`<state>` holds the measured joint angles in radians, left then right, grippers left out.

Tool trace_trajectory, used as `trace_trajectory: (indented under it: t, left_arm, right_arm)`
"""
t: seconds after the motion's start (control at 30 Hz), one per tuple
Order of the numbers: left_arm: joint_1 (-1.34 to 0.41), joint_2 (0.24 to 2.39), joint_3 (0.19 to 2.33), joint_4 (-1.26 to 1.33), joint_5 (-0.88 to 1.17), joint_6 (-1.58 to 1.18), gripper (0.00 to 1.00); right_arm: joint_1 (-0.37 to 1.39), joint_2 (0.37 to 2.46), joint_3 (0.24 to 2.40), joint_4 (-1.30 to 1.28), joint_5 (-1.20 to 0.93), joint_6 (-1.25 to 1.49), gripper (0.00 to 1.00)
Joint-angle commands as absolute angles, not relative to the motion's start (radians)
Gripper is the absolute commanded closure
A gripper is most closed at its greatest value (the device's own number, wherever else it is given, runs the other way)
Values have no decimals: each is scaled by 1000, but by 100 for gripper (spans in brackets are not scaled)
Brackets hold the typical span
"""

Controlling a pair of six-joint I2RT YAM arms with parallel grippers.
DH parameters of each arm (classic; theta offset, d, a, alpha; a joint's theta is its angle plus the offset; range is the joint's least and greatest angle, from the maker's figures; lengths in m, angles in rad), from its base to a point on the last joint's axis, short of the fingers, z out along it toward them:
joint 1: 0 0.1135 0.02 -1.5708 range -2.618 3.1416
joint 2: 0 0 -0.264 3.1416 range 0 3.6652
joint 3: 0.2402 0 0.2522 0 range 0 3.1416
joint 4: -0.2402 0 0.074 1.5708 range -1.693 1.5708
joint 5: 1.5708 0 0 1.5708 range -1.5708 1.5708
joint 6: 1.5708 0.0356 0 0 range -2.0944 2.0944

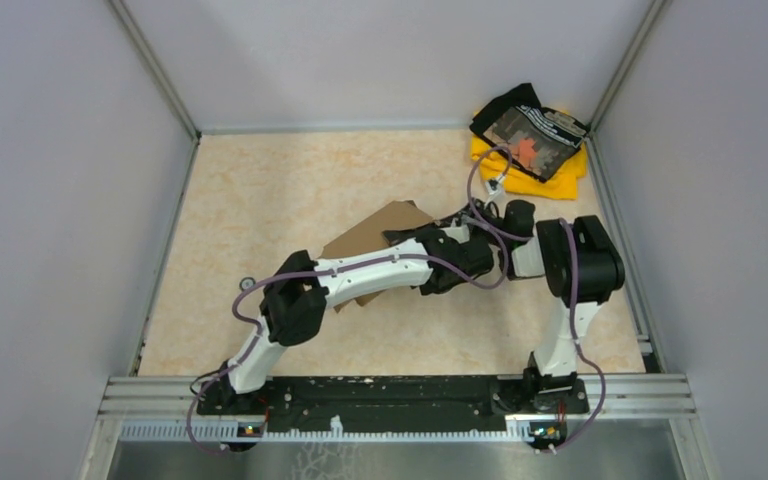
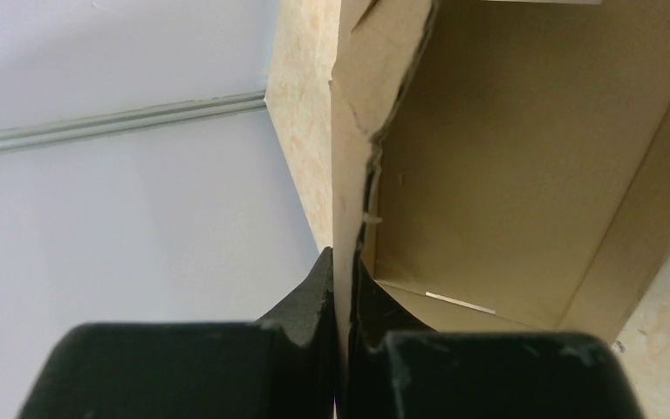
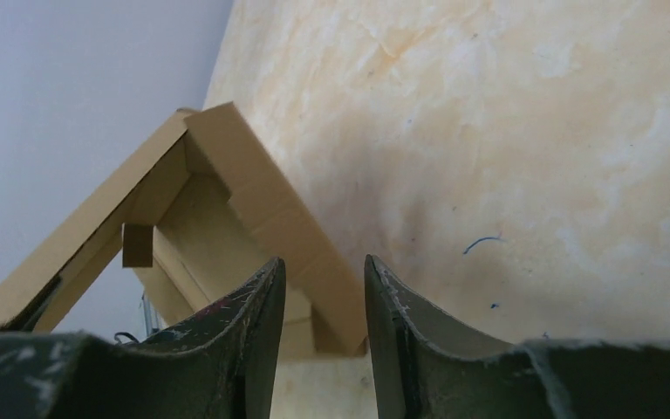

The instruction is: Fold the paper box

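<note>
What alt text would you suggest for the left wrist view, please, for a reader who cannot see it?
The left end effector is shut on the edge of one wall of the brown paper box. Right of that wall the box's bare inside shows; left of it are a strip of marbled table and a pale enclosure wall.

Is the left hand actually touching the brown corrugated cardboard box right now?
Touching. In the left wrist view, the left hand pinches a wall of the brown corrugated cardboard box, no gap visible.
</note>
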<state>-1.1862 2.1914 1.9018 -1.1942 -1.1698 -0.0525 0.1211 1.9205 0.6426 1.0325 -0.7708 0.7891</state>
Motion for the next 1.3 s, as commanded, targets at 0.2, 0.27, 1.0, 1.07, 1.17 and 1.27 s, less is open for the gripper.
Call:
trace_trajectory:
  t: [0.2,0.27,1.0,1.07,1.17,1.27]
  left_arm:
    - [-1141,2090,1973,-1228,-1242,-50,92]
    - [-1139,2078,1977,-1220,-1239,-39,92]
    - [-1135,2096,2174,-1269,-910,-89,81]
    - [-1132,2099,2186,-1279,-893,-104,81]
    - [-1125,2104,2206,-1294,-864,-123,80]
    - [-1120,2108,2229,-1309,-858,-142,80]
  right_arm:
    - [121,1632,547,935,-754,733,62]
    - [130,1615,524,952,-763,764,62]
    - [331,1936,576,1308,-684,1053,64]
    - [340,1952,582,1301,-672,1050,64]
    - [357,1960,589,1271,-652,1026,64]
    - [374,1965,589,1255,-631,1011,64]
